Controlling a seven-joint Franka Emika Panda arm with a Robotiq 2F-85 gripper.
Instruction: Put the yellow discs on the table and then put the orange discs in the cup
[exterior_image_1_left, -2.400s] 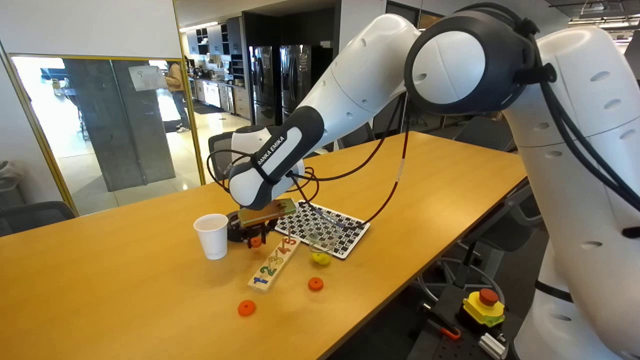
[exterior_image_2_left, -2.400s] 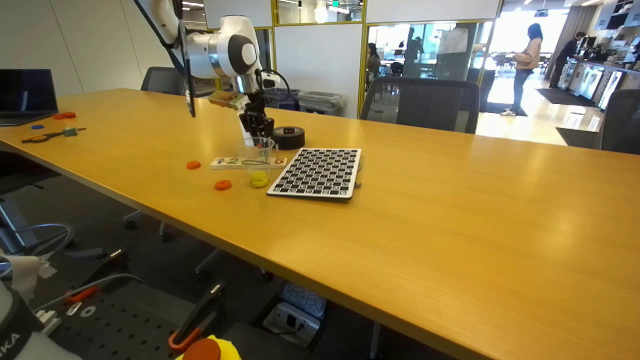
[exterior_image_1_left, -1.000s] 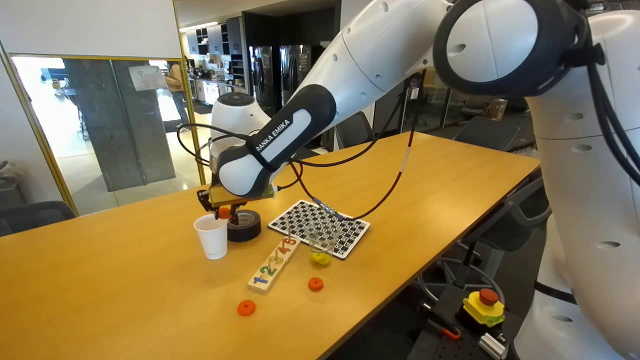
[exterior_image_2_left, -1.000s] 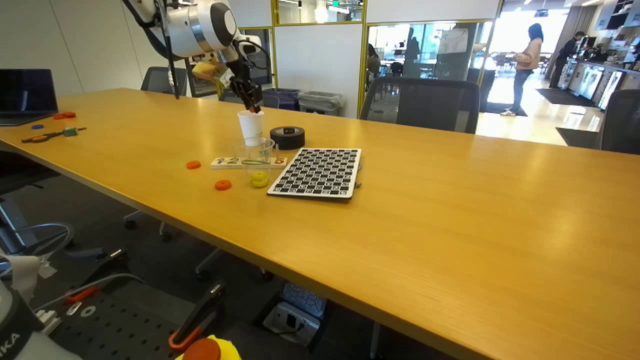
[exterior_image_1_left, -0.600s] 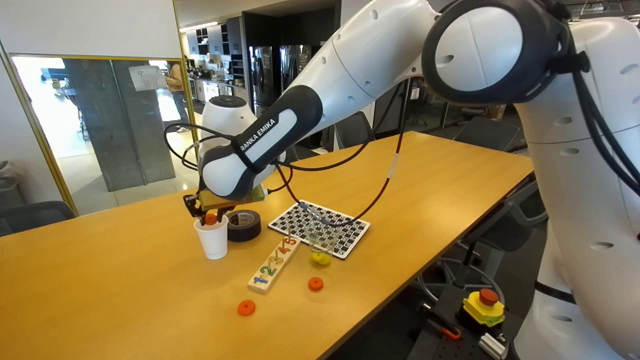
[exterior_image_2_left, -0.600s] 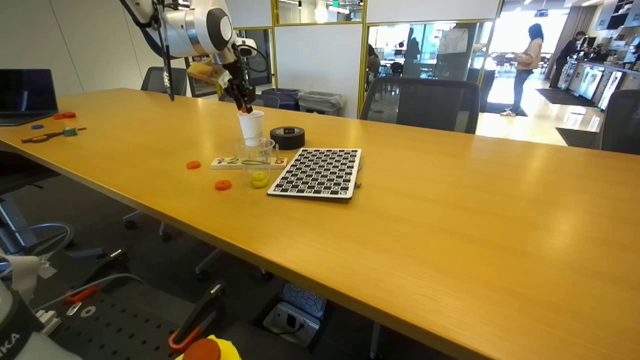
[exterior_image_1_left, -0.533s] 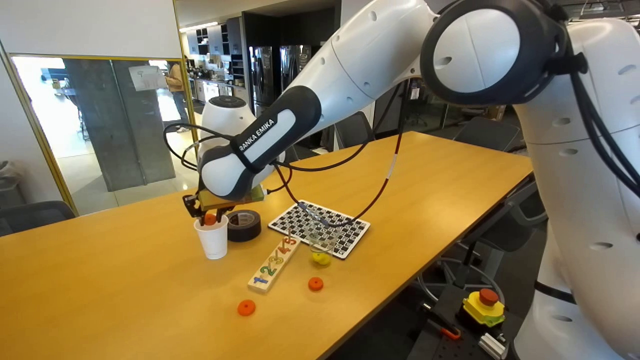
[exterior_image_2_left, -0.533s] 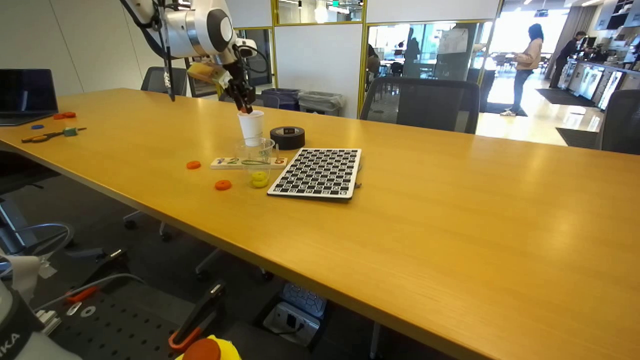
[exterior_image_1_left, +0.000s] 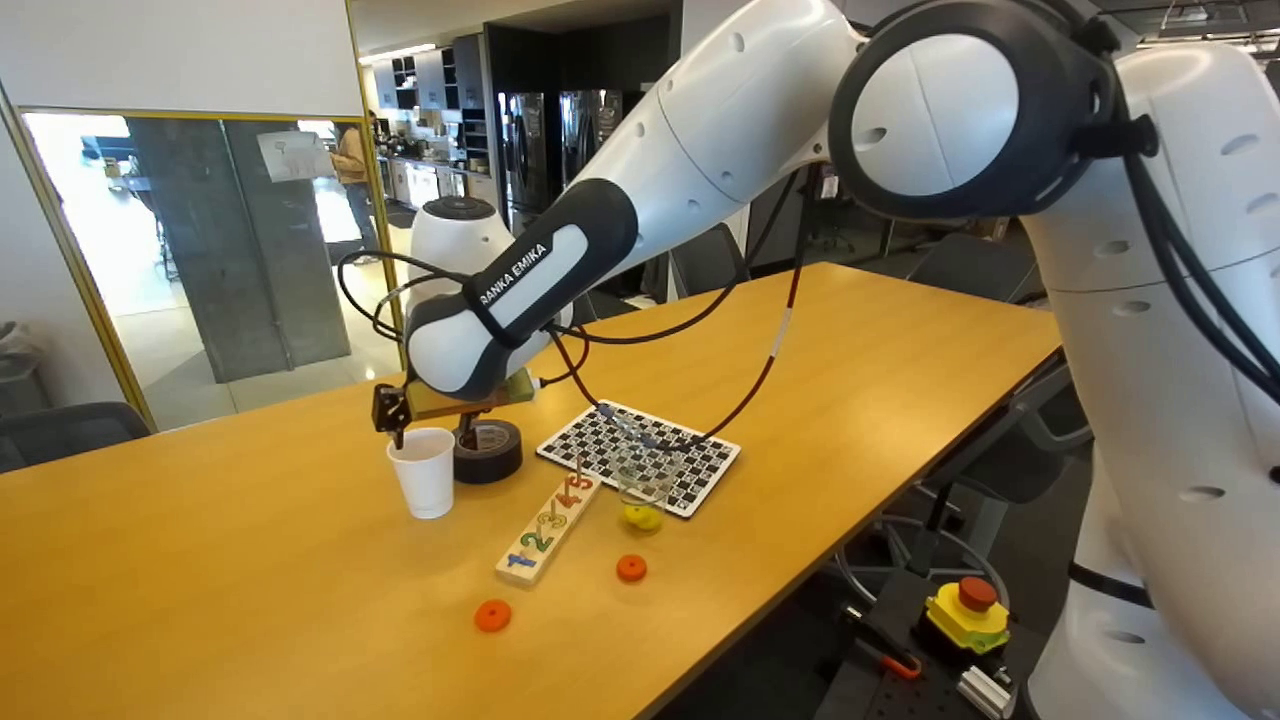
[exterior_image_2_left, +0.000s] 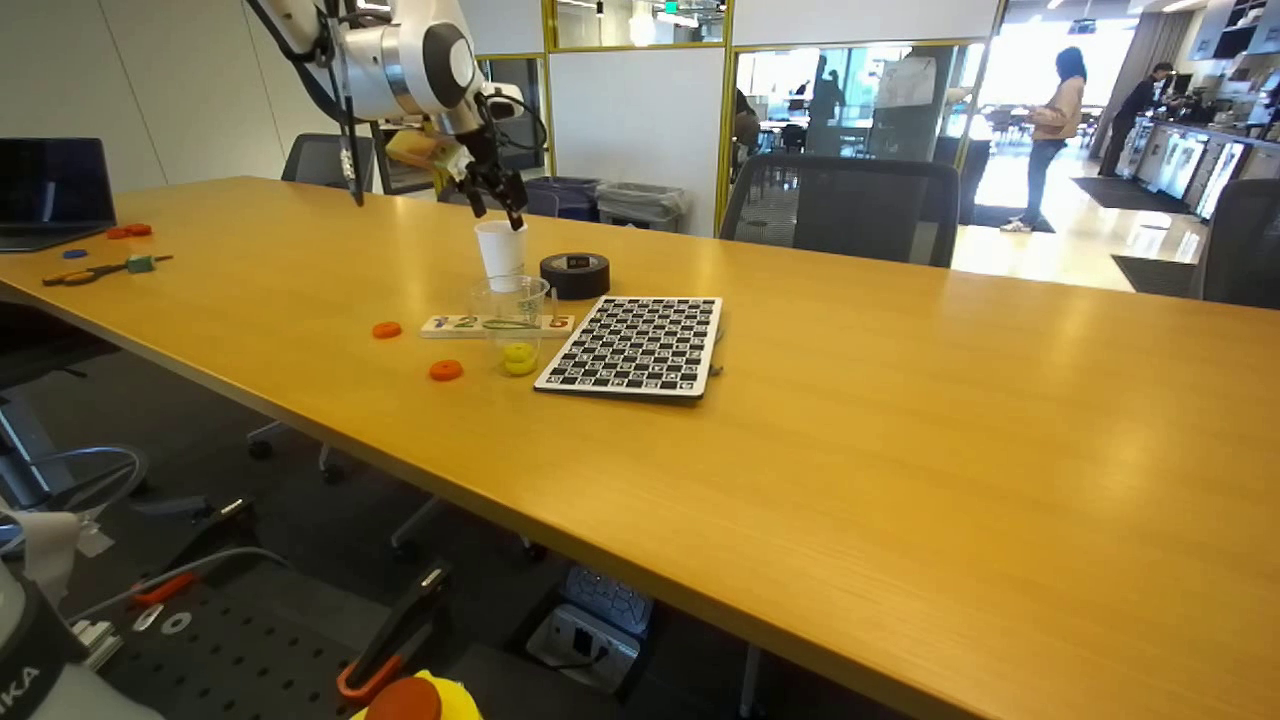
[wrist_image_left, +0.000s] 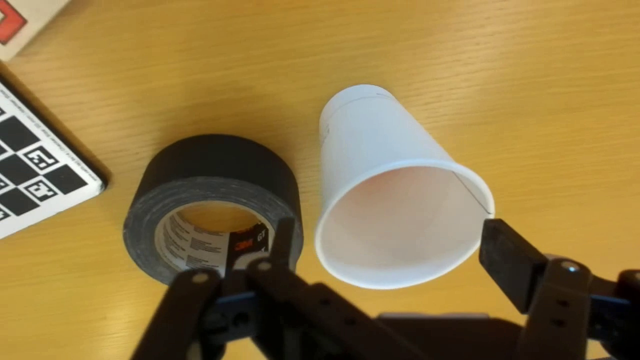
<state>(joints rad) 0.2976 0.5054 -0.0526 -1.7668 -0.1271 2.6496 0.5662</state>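
Gripper (exterior_image_1_left: 432, 438): wide, holding nothing, over the upright cup (exterior_image_1_left: 425, 485)
Orange disc (exterior_image_1_left: 493, 616): flat on the table (exterior_image_1_left: 250, 600), near the "1" end of the numbered board (exterior_image_1_left: 545, 530)
Second orange disc (exterior_image_1_left: 631, 568): across that board from the cup
Likely reach: toward either disc — round, no long axis to match

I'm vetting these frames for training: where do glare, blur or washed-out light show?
Wrist view: the pincer looks slightly soft, the cup crisper, and a bright patch glares on the table, lower left; in an exterior view, the window's left part is bleached white.
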